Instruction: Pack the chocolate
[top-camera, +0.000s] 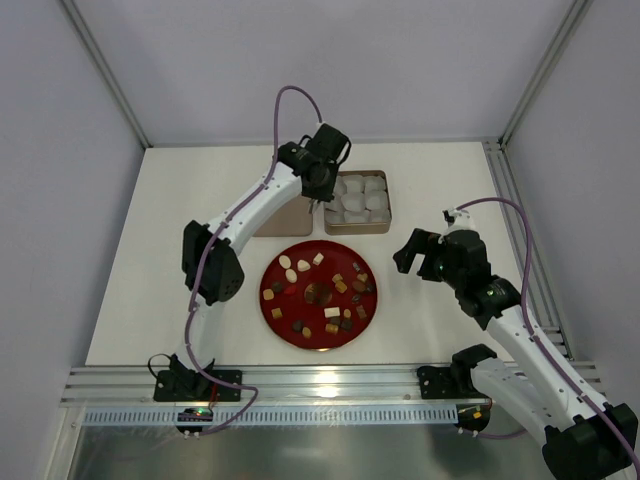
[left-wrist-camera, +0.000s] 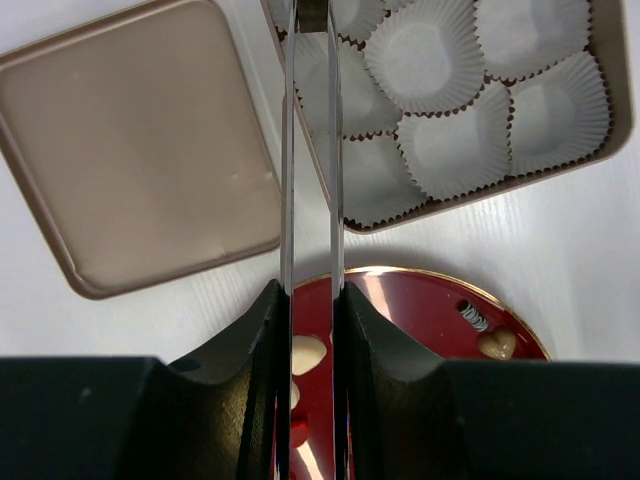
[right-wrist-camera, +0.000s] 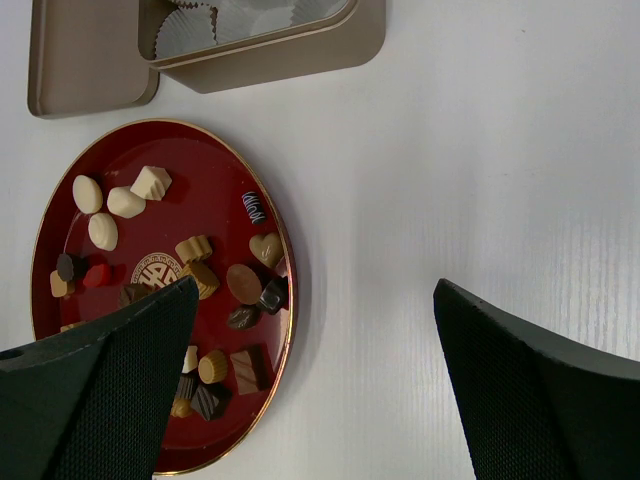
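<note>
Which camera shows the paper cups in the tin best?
Left wrist: the white paper cups sit close up, visibly empty. Top external shows them small, partly behind the left arm; right wrist catches only a few at its top edge.

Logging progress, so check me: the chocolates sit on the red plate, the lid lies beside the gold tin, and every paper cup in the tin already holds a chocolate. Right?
Not quite: the paper cups visible in the gold tin are empty, as the left wrist view shows. The chocolates do sit on the red plate, and the lid does lie beside the tin.
</note>
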